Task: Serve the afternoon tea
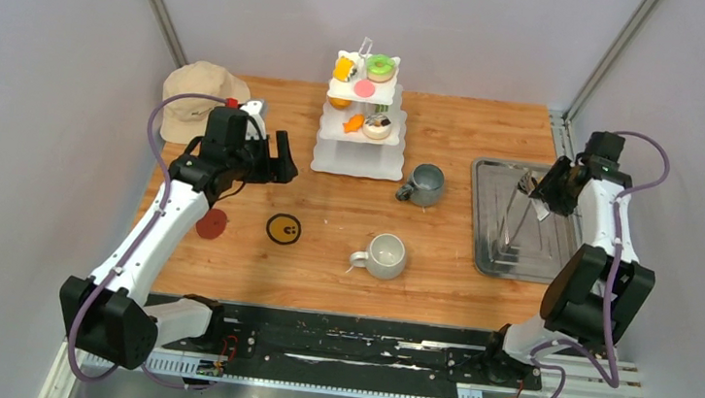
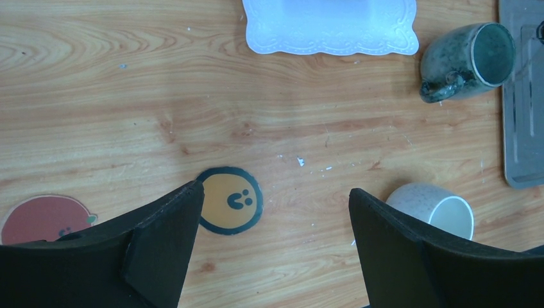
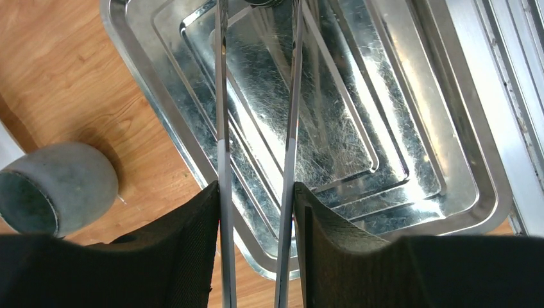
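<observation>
The white stand point(image 1: 360, 151) with toy pastries point(image 1: 380, 67) sits upper middle; a dark mug point(image 1: 424, 184) and a pale mug point(image 1: 385, 256) sit lower right of it. The left gripper point(image 1: 279, 165) gapes empty. The right gripper point(image 3: 256, 192) pinches metal tongs point(image 3: 221, 96) (shiny ones) over the steel tray point(image 3: 410, 147).

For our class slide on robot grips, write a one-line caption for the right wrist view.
Right gripper holds tongs over the tray, a mug beside it.
</observation>
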`<state>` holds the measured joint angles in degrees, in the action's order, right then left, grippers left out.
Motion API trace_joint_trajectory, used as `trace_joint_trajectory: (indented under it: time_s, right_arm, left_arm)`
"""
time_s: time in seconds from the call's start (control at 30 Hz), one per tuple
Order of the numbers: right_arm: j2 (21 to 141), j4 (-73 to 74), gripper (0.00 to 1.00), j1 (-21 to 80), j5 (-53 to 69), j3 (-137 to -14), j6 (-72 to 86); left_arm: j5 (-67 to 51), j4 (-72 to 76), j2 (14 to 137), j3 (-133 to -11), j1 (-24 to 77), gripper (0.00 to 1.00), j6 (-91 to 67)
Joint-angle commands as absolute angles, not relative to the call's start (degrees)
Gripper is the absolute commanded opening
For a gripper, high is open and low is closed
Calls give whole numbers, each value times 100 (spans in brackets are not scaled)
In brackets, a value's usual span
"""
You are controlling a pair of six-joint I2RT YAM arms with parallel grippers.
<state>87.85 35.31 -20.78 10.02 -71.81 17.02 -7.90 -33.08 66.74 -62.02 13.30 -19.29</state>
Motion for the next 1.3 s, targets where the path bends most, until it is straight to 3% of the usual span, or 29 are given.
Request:
trace_joint_trajectory:
  time_s: [0.0,0.6,0.9,1.27]
  right_arm:
    - [8883,3750,44,-1761,691,-7448,1401]
    - [9524,4236,45,-1071,-210,-7989,931]
    - [9372,4392,26,-985,-334,-8106,932]
    - [8337,4473,17,-975,-147,-7785,1156]
  left_arm:
    - [-845,-3138,6708,-6291,1318,88,-1906]
    - [-826,-3164,6641,-6242,1318,88,-1899]
    - [-802,-3199,6577,-6240,1318,88,-1895]
    - [-817,-3192,6504,-6195,1318,88,-1929]
